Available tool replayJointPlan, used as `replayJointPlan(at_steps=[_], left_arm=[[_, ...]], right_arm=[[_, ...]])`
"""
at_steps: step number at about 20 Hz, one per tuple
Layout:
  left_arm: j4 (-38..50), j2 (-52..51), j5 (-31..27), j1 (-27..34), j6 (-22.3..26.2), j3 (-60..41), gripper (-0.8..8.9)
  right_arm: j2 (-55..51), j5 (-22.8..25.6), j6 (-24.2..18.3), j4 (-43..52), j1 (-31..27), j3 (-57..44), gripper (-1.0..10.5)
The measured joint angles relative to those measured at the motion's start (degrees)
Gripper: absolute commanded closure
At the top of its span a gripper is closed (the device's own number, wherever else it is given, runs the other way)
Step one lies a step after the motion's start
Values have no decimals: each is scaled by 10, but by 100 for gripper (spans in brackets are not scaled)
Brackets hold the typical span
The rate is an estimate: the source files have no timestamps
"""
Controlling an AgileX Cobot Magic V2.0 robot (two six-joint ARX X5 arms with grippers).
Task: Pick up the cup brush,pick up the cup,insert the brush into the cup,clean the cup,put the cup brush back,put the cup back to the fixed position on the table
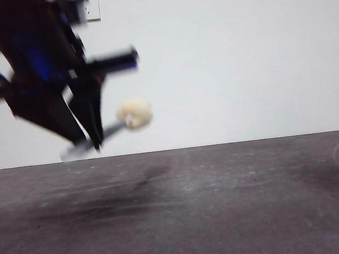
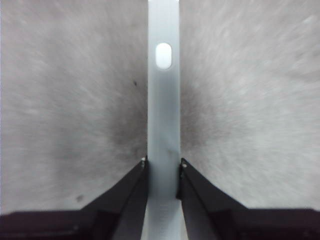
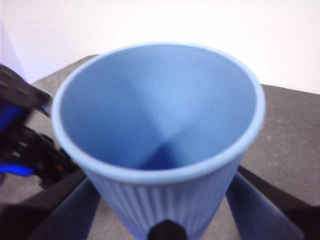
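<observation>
**Brush and cup both held clear of the desk**

The left gripper has its jaws closed tight on the grey handle of the cup brush. In the front view that gripper hangs at about ten o'clock, above the desk, with the brush tilted and its cream sponge head pointing toward three o'clock.

The right gripper holds the cup, jaws pressed against its ribbed sides, mouth facing the wrist camera, interior empty.
</observation>
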Motion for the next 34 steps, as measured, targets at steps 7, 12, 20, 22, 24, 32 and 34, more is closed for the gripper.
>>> replayJointPlan(at_steps=[7, 12, 20, 22, 24, 32, 34], left_arm=[[74, 111, 26, 42, -4, 0, 822], [93, 139, 29, 50, -4, 0, 822], [96, 148, 35, 50, -4, 1, 447], [91, 150, 48, 50, -4, 2, 340], [89, 149, 64, 50, -4, 5, 342], [37, 47, 86, 50, 23, -2, 342], [11, -8, 101, 50, 38, -2, 342]], right_arm=[[-12, 0, 9, -45, 0, 0, 963], [-12, 0, 19, -45, 0, 0, 963], [-6, 0, 30, -44, 0, 0, 963], [8, 1, 30, -41, 0, 0, 963], [35, 2, 30, -18, 0, 0, 963], [179, -13, 14, 166, -78, -41, 963], [210, -61, 14, 223, -124, -71, 963]])
